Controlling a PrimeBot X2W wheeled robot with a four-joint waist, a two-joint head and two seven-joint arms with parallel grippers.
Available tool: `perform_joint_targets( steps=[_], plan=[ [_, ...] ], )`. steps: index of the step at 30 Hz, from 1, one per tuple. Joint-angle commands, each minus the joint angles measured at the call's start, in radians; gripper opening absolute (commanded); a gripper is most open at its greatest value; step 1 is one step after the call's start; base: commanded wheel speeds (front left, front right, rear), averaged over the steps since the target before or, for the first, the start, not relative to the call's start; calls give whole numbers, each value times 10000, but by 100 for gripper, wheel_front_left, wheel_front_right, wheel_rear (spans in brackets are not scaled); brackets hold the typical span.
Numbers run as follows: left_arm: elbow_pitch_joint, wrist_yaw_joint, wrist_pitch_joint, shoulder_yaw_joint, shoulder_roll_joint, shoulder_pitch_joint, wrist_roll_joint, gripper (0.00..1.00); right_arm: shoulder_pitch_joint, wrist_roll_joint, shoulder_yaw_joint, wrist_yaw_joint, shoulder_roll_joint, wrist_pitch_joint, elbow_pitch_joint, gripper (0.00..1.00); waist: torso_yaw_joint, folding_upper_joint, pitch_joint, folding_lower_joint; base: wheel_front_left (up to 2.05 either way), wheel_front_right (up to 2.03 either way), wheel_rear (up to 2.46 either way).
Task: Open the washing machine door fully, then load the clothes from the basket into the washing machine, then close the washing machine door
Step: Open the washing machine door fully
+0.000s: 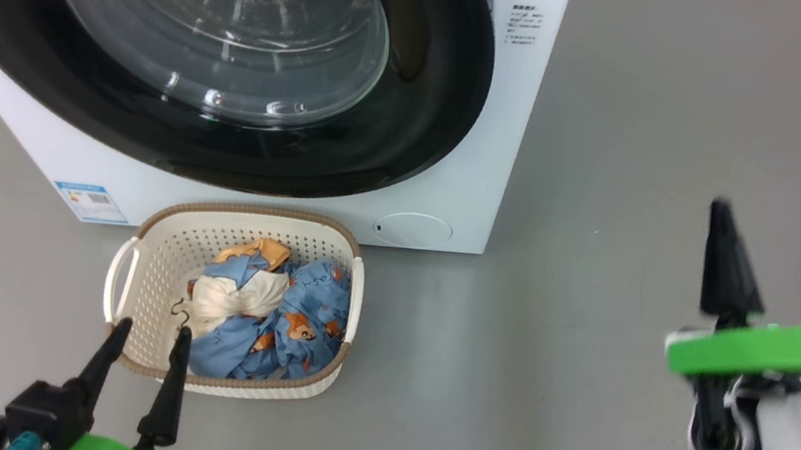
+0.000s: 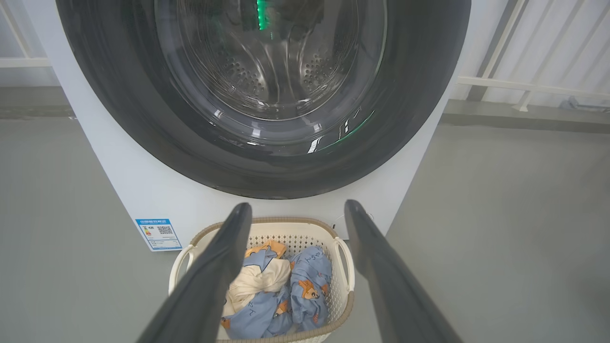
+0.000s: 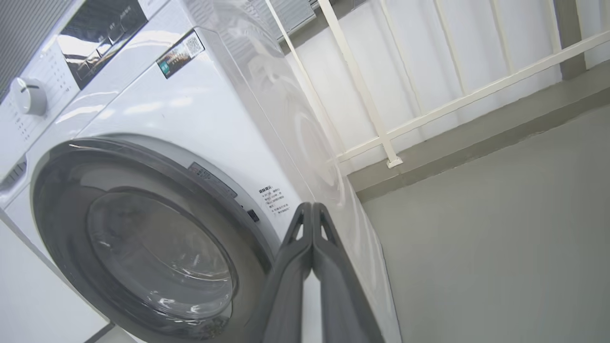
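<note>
While the washing machine door [image 1: 216, 42] sits slightly ajar, the right gripper [image 3: 312, 206], pinched empty, may skid off its glossy rim; the left gripper [image 1: 152, 332] hangs spread near the basket [image 1: 249, 210].

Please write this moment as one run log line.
washing machine door: slightly ajar | clothes: in basket | left gripper: open, pointing at basket | right gripper: shut, empty, right of washing machine

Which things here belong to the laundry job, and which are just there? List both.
For the job: washing machine, its slightly open door, basket, clothes in the basket.

Just there: white railing behind the machine, grey floor, blue sticker low on the machine's front.
</note>
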Motion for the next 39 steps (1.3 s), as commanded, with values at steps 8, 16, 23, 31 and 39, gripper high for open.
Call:
perform_joint_targets(
  steps=[8, 16, 23, 31, 39],
  plan=[
    [-283, -15, -134, 129, 142, -686, -188, 100, -2108, 2289, 397, 16, -278, -47, -497, 0, 391, 0, 362, 0, 0, 0, 0],
    [-291, -15, -134, -273, 155, -1202, -373, 100, -4117, 5326, 1118, 16, -1032, -45, -145, 0, 966, 0, 968, 0, 0, 0, 0],
    [-250, -15, -134, -501, 84, -1583, -514, 100, -5555, 8209, 2173, 16, -2027, 1547, 631, 0, 1447, 0, 1450, 0, 0, 0, 0],
    [-219, -15, -134, -684, -13, -2004, -683, 100, -6831, 9447, 3047, 16, -2848, 3922, 1710, 0, 1900, 0, 2101, 0, 0, 0, 0],
    [-201, -15, -134, -847, -72, -2256, -827, 100, -7542, 10079, 3396, 16, -3104, 5689, 2424, 0, 2180, 0, 2530, 0, 0, 0, 0]
  ],
)
